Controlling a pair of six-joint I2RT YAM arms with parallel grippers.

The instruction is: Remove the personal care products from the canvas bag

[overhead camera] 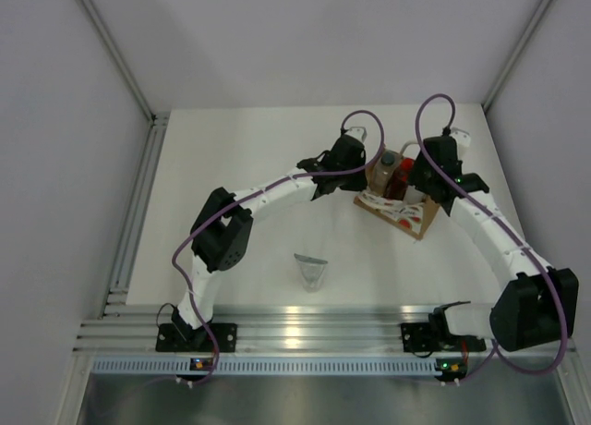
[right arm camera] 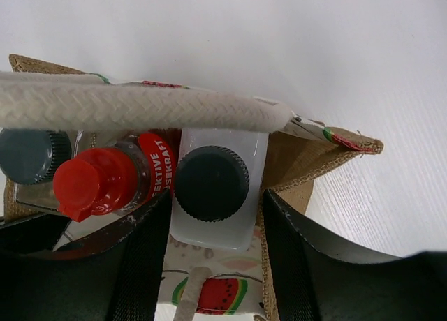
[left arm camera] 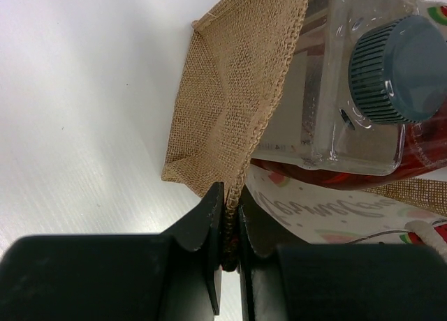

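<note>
The canvas bag stands at the back right of the table. In it are the white bottle with a dark cap, the red bottle and the clear bottle with a grey cap. My left gripper is shut on the bag's burlap rim at its left end. My right gripper is open above the bag, with its jaws on either side of the white bottle. One of its fingers sits between the red and white bottles. The grey pouch lies on the table in front.
The bag's white rope handle crosses just behind the bottle caps. Grey walls enclose the table on three sides, and an aluminium rail runs along the near edge.
</note>
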